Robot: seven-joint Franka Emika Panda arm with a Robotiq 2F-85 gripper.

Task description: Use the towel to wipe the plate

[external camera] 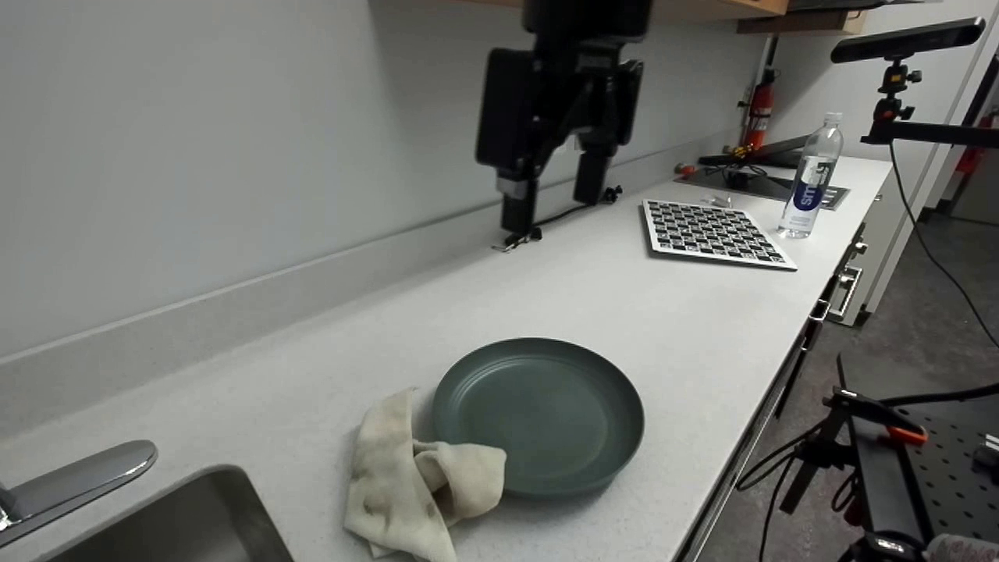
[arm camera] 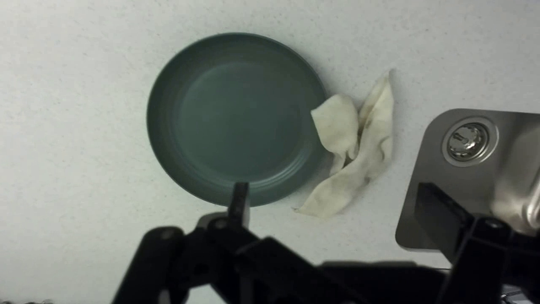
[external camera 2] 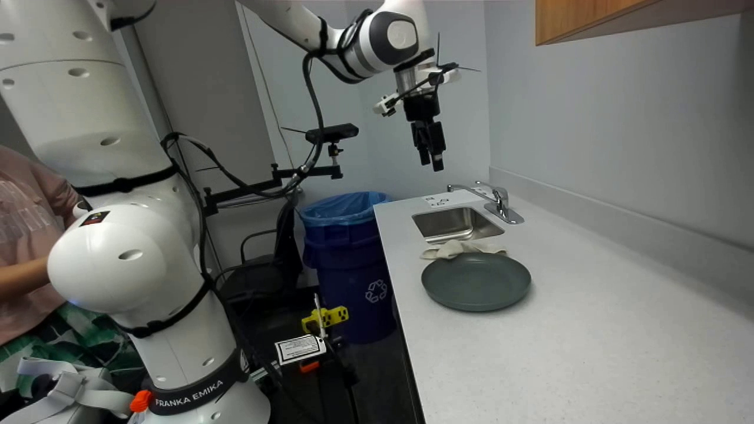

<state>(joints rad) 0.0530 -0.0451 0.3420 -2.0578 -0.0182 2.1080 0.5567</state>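
A cream-coloured towel [arm camera: 368,164] is laid in a crumpled heap on a pale, speckled countertop [external camera: 640,312], between a round, dark green plate [arm camera: 240,122] and a stainless-steel sink [arm camera: 434,164]. One folded lobe of it is lapped over the plate's rim; the rest is stretched beside the plate in a twisted, tapering strip marked by a few darker patches. Well above the countertop, a black gripper [external camera: 552,215] is held with its fingers [external camera: 519,211] pointed downward and spread wide; nothing is grasped between them.

The towel can be judged light, limp and soft, with nothing in it to be broken. Little force should be needed, though a single thin edge could easily be missed. The best hold is probably offered by the puffed lobe at the rim, where layers are gathered and can be pinched from above, provided the plate itself is not nipped.

The plate is shaped with a broad, flat floor, fine concentric ridges and a raised edge; whether it is made of plastic or ceramic cannot be told. It might be pushed along the smooth-looking countertop if wiped too hard.
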